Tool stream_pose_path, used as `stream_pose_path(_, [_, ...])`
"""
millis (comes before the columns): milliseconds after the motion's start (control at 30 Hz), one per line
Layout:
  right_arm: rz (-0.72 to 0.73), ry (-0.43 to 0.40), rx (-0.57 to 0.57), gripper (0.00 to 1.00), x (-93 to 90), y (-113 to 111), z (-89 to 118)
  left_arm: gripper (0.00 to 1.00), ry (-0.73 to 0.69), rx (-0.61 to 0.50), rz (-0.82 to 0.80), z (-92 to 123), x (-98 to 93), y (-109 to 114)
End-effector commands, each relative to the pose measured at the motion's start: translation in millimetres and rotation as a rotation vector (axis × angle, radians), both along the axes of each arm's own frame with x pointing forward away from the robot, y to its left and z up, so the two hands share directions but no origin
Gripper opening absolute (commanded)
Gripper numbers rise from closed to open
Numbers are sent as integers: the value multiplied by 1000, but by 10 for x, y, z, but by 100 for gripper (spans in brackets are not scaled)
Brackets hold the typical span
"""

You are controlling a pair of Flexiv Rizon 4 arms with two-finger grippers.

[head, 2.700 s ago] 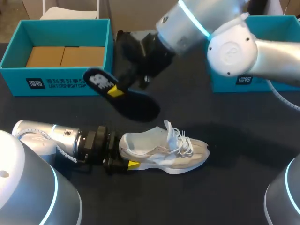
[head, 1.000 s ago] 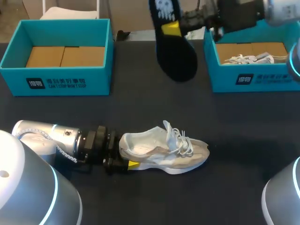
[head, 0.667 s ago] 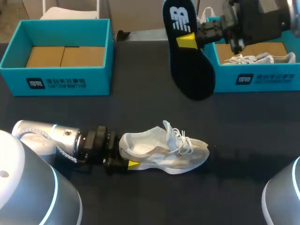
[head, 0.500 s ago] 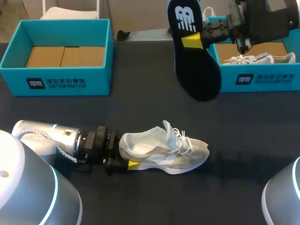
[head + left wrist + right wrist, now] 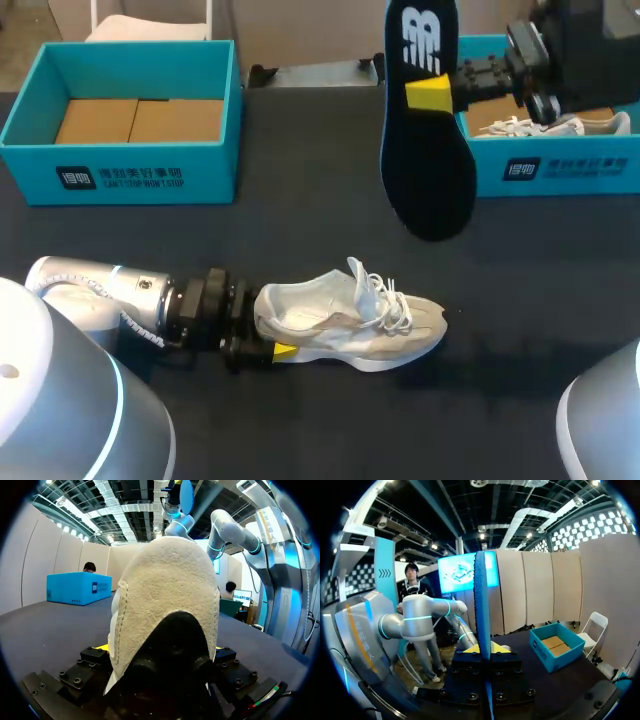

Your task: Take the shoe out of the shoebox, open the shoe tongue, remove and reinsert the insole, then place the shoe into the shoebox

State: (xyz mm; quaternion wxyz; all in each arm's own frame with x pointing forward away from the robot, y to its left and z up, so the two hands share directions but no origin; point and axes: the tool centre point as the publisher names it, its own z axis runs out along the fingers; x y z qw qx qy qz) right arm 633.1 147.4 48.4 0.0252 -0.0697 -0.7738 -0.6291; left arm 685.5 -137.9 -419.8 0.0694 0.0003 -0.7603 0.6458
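Shoe heel clamped by left tool; insole aloft beside right shoebox.

passage between shoe and left shoebox, insole hanging beside

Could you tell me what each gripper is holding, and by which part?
The right gripper holds the dark insole near its heel end; the left gripper clamps the white shoe by its heel.

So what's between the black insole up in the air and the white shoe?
Nothing is. The head view shows only bare dark table between the insole and the shoe.
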Motion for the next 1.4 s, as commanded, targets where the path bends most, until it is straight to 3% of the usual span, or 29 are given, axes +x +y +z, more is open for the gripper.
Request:
stream_pose_path(33, [-57, -11, 36, 0, -270, -106, -61, 0, -1, 0, 1, 2, -2, -2])
stream_pose_path(333, [-57, -11, 36, 0, -270, -106, -61, 0, -1, 0, 1, 2, -2, -2])
stream_pose_path(600, [20, 76, 52, 0, -354, -165, -107, 0, -1, 0, 1, 2, -2, -2])
stream_pose_path(933, [20, 76, 52, 0, -354, -165, -107, 0, -1, 0, 1, 2, -2, -2])
stream_pose_path(1167, [-36, 249, 22, 0, -421, -228, -253, 0, -1, 0, 1, 2, -2, -2])
stream_pose_path(1400, [-57, 324, 43, 0, -482, -265, -326, 0, -1, 0, 1, 2, -2, -2])
